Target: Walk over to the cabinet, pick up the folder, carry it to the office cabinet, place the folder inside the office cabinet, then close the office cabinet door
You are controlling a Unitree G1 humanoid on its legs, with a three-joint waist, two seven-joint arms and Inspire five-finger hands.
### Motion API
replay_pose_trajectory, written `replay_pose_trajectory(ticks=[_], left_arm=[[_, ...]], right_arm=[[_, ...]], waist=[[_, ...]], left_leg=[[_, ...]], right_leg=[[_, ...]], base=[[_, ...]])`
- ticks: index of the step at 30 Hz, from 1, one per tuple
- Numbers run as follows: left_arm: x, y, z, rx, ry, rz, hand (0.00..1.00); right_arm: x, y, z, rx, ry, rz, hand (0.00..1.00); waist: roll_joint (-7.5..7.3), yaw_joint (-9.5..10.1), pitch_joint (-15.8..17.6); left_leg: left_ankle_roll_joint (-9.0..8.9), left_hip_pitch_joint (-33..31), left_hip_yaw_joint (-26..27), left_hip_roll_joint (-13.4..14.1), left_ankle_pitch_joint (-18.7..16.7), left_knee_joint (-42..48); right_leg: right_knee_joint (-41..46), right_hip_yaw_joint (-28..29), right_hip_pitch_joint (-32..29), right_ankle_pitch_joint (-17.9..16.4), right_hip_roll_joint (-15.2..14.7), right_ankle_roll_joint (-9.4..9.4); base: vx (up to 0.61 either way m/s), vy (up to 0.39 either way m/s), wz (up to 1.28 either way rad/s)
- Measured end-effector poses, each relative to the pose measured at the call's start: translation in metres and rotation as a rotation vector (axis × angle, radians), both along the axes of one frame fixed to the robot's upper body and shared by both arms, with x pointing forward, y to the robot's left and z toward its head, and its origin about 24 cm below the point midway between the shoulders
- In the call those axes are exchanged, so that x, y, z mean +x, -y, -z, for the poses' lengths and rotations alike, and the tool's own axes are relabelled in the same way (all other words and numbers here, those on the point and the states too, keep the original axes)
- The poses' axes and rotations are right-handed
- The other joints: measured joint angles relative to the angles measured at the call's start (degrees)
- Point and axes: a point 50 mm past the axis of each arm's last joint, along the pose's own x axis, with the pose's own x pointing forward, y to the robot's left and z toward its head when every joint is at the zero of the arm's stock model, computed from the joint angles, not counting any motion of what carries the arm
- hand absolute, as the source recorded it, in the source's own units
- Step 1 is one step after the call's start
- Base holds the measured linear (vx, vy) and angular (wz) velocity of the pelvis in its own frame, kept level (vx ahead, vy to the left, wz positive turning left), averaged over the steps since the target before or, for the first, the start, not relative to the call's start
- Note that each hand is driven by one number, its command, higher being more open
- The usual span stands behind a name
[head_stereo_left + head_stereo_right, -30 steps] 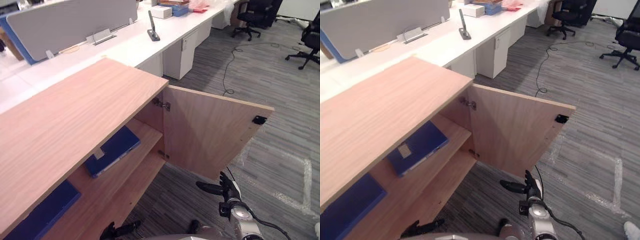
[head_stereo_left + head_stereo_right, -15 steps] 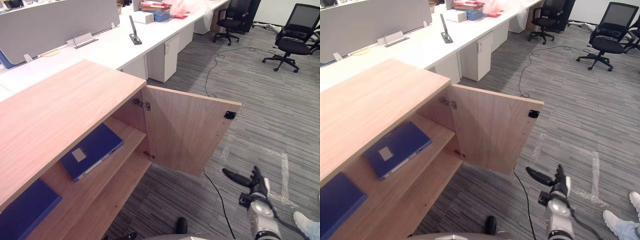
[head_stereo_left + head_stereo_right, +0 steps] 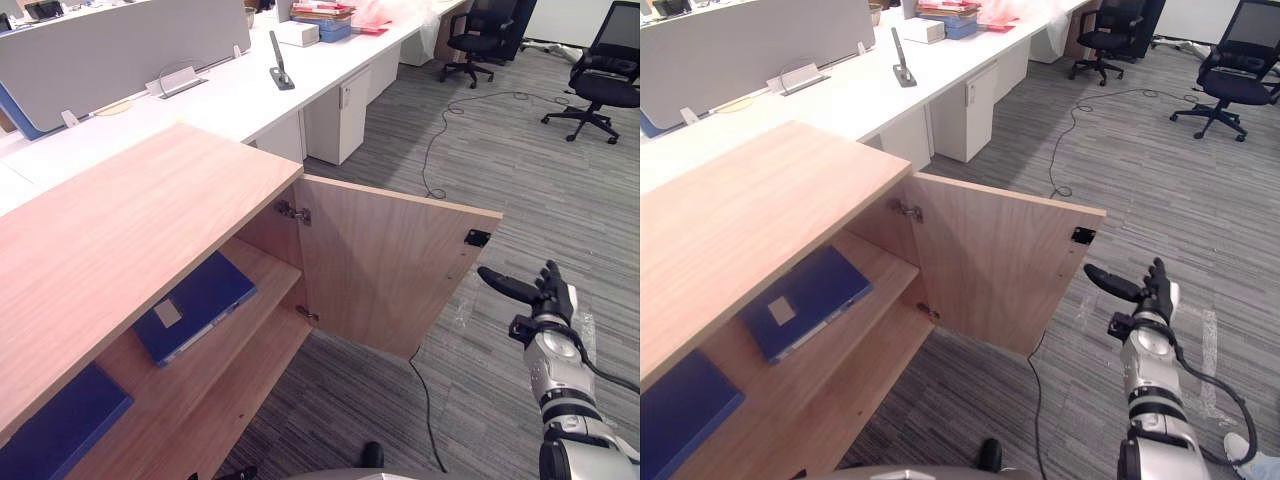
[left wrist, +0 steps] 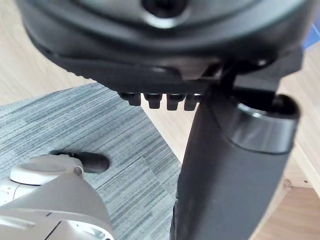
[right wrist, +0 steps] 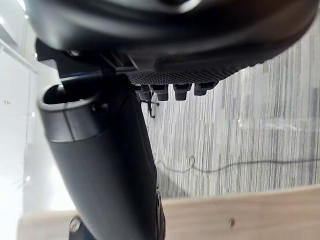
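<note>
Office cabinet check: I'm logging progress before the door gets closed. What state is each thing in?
Cabinet door: open wide.
Blue folder: lying flat on the upper shelf.
Second blue folder: lying flat inside, further left.
Right hand: open, empty, apart from the door.
Left hand: open, empty.

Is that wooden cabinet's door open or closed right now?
Open. The door stands swung out from the cabinet, baring the shelf where a blue folder lies. The right hand hovers near its free edge.
</note>
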Motion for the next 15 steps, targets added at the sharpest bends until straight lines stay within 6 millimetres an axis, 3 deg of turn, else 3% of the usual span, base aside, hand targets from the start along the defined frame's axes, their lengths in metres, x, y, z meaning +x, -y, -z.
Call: replay_pose_trajectory(ticks=[5,8,15], left_arm=[[-0.002,-0.002,0.0,0.0,-0.002,0.001,1.0],[-0.009,-0.003,0.0,-0.008,-0.014,-0.007,1.0],[-0.02,-0.001,0.002,-0.026,-0.053,-0.003,1.0]], right_arm=[[0.027,-0.031,-0.008,0.004,-0.001,-0.239,1.0],[0.029,-0.027,-0.009,-0.013,-0.029,-0.266,1.0],[0.03,-0.023,-0.015,-0.097,-0.092,-0.408,1.0]], waist=[[-0.02,0.25,0.0],[-0.16,0.96,0.1],[-0.31,0.0,0.3]], left_leg=[[0.44,0.0,-1.4,-0.5,0.5,-0.7],[0.41,0.0,-1.6,-0.6,0.5,-0.9],[0.05,0.0,-1.7,-0.1,0.7,-0.9]], right_leg=[[0.0,-1.0,0.2,-0.1,-0.6,0.19],[0.0,-1.1,0.2,-0.2,-0.8,0.45],[0.0,-1.3,0.1,-0.4,-0.4,0.28]], base=[[-0.03,0.03,0.12],[-0.03,0.029,0.02],[0.0,0.004,0.0]])
